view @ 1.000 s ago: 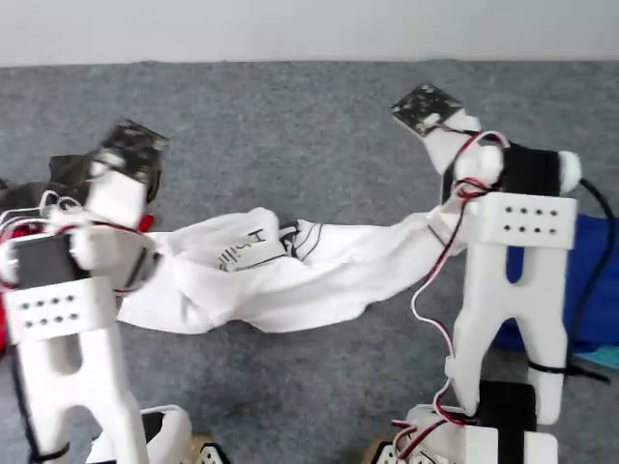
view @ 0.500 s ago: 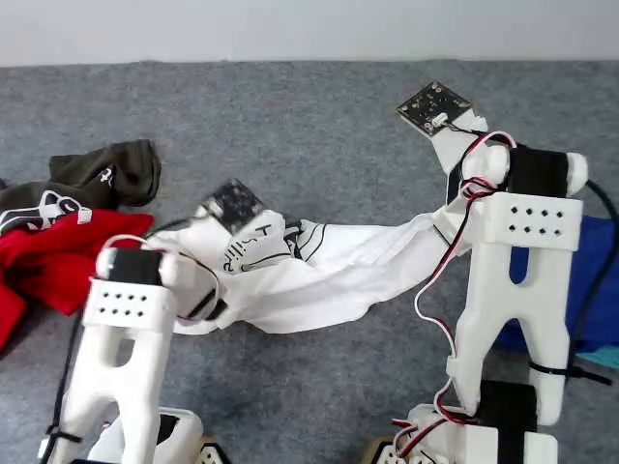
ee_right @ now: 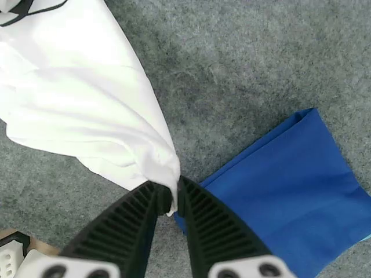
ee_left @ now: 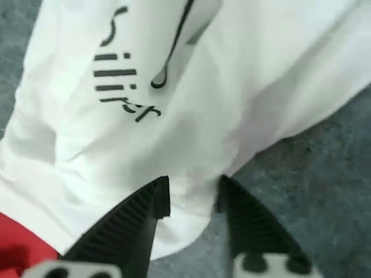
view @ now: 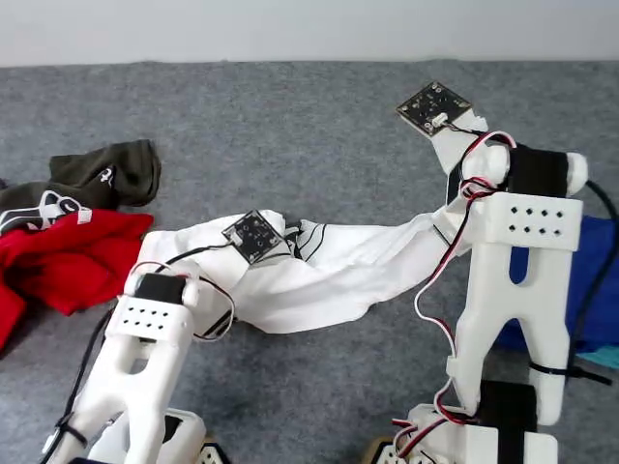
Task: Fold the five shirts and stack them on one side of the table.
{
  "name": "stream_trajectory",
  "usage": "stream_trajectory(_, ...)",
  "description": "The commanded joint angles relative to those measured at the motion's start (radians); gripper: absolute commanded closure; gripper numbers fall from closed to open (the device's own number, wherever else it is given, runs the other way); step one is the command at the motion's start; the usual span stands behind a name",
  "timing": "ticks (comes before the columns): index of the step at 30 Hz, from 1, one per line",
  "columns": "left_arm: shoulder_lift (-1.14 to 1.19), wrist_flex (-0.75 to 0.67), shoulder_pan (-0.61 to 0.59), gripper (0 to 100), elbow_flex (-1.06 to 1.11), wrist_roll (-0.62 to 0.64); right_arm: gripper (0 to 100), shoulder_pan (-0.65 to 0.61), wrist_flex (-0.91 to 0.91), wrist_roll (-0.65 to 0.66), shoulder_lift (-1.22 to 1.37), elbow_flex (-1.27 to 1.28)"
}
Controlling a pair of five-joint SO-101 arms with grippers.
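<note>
I log: right gripper [ee_right: 172,197] clenched on white printed cotton shirt [ee_right: 75,98], left gripper [ee_left: 192,188] spread above it. High view adds crumpled red shirt [view: 73,256].

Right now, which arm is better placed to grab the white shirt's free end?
Left. The left end effector is open over the loose side of the white shirt, near the red shirt. The right end effector is shut on its other end, beside the blue shirt, so it's busy.

Left arm stretched forward, left pincer [ee_left: 191,200] jaws parted; right arm reared up, right pincer [ee_right: 173,197] jaws pinched together.
</note>
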Motion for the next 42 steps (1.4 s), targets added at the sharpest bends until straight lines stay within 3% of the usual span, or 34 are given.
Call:
stream_trajectory(1,-0.015,-0.072,-0.028,95,0.013,-0.017,98.8,-0.007,0.041,0.002,-0.05,-0.003)
stream_trajectory(6,-0.026,-0.032,-0.101,99,-0.059,-0.017,98.8,-0.004,0.041,0.002,-0.05,-0.003)
stream_trajectory(16,-0.026,0.419,-0.17,99,-0.581,-0.018,98.8,-0.002,0.041,0.0,-0.051,-0.003)
stream_trajectory(20,-0.018,0.514,-0.12,99,-0.636,-0.052,98.8,-0.005,0.041,-0.028,-0.051,-0.003)
stream_trajectory(24,-0.017,0.473,-0.069,95,-0.478,-0.066,98.8,-0.008,0.041,-0.028,-0.051,-0.003)
stream_trajectory(29,-0.017,0.27,-0.074,76,-0.229,-0.063,98.8,-0.008,0.041,-0.028,-0.051,-0.003)
stream_trajectory(33,-0.015,0.155,-0.064,76,-0.125,-0.066,98.8,-0.008,0.041,-0.028,-0.048,-0.003)
stream_trajectory(42,-0.015,0.064,-0.072,76,-0.113,-0.063,98.8,-0.01,0.039,-0.028,-0.044,-0.003)
